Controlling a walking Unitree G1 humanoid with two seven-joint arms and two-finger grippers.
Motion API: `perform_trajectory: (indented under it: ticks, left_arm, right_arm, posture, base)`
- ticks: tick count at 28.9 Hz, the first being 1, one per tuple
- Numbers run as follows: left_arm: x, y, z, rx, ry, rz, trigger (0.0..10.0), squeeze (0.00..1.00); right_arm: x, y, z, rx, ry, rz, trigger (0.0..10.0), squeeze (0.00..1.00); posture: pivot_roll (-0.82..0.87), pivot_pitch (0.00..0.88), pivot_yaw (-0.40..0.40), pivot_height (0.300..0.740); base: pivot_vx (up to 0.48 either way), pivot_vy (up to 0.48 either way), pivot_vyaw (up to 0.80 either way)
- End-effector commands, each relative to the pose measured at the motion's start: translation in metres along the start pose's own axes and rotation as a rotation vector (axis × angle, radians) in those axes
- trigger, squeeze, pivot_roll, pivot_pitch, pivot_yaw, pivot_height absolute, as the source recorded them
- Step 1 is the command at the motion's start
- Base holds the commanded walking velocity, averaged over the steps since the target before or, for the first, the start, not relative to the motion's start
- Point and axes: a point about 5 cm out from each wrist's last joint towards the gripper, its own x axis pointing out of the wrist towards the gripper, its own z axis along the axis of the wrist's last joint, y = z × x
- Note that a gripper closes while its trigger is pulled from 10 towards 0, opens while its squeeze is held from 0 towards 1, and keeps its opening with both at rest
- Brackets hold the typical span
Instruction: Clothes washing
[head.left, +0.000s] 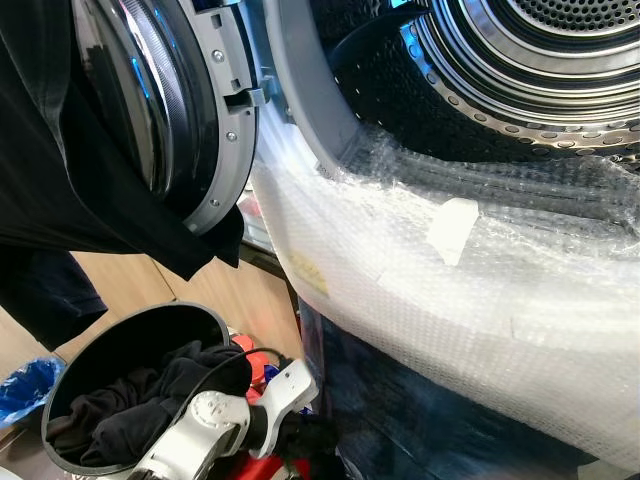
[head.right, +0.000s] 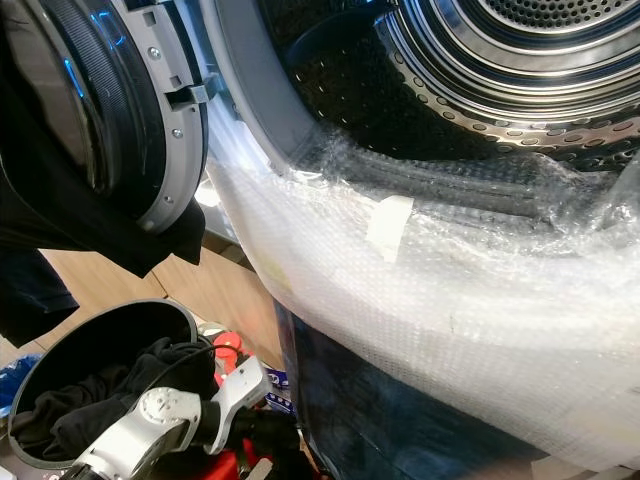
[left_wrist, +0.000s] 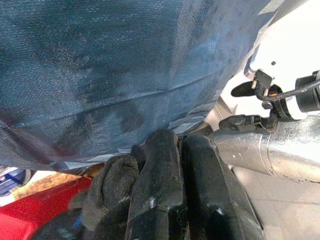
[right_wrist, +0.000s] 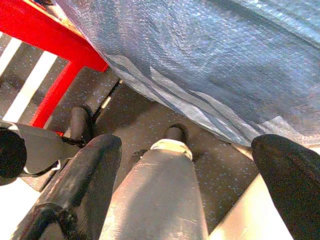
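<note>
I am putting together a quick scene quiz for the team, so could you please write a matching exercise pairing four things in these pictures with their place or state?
Things:
1. Washer door
2. Bubble wrap
3. Round bin
4. Right gripper

Places or states:
A. Holds dark clothes
B. Fingers spread apart
C. Swung open, a dark garment draped over it
D. Laid across the lower rim of the washer opening

Pairs: 1-C, 2-D, 3-A, 4-B
</note>
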Motion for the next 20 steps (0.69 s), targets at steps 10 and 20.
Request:
perform_trajectory:
  ticks: [10,20]
  left_arm:
    - [-0.005,-0.002,-0.005,0.028,0.005,-0.014,0.0,0.0]
    - [-0.002,-0.007,-0.007,0.034,0.018,-0.046,0.0,0.0]
  right_arm:
    - [-0.006,0.02,0.009,-0.339,-0.061,0.481,10.0,0.0]
    - [-0.013,0.011,0.021,-0.4,-0.109,0.648,10.0,0.0]
  posture:
    - [0.06,0.09,0.119,0.74]
    - [0.05,0.107,0.117,0.74]
  base:
    - [0.0,0.0,0.0]
    - [0.0,0.0,0.0]
